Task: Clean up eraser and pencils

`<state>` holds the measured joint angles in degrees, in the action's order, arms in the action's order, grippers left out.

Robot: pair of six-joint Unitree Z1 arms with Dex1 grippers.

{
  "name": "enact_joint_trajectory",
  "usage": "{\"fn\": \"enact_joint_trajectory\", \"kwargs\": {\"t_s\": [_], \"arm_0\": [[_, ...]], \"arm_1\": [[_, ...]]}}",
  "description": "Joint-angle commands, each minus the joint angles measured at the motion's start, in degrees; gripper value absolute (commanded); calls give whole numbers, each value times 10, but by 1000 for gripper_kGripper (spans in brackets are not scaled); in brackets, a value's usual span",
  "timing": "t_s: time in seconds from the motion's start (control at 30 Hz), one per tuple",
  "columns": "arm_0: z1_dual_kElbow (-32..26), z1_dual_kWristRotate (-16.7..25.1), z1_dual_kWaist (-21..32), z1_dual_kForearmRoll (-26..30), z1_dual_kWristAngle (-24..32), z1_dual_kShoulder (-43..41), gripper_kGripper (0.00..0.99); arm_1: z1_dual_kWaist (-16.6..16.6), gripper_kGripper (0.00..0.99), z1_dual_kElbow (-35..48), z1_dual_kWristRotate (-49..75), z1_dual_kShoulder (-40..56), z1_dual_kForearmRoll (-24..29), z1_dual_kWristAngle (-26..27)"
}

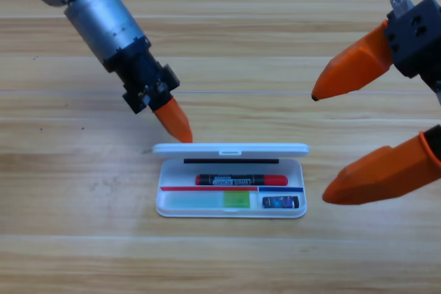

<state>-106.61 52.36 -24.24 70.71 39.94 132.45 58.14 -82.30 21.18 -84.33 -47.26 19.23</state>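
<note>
The white case (162, 206) lies open at the table's middle, its lid (231, 149) raised along the back edge. Inside, the black marker with red ends (241, 180) lies in the upper slot. A flat green piece (207, 200) lies in the lower left slot. The dark eraser (280, 202) sits in the lower right compartment. My left gripper (180, 130) points down, shut, with its orange tip at the left end of the lid. To the right of the case my right gripper (320, 147) stands wide open and holds nothing.
The left arm (103, 12) slants in from the top left corner. The right gripper's black body (417, 29) fills the upper right edge. Bare wooden table (83, 253) surrounds the case.
</note>
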Motion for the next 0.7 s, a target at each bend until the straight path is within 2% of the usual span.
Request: {"fn": "enact_joint_trajectory", "kwargs": {"t_s": [0.03,0.37,0.7], "arm_0": [[37,-5,-27,-13,-7,-25,0],[110,-45,-60,-92,-53,-64,0],[181,-90,-91,-180,-130,-105,0]], "arm_1": [[18,990,19,-7,10,7,18],[18,990,20,-8,6,7,25],[18,990,19,-8,-6,7,29]]}}
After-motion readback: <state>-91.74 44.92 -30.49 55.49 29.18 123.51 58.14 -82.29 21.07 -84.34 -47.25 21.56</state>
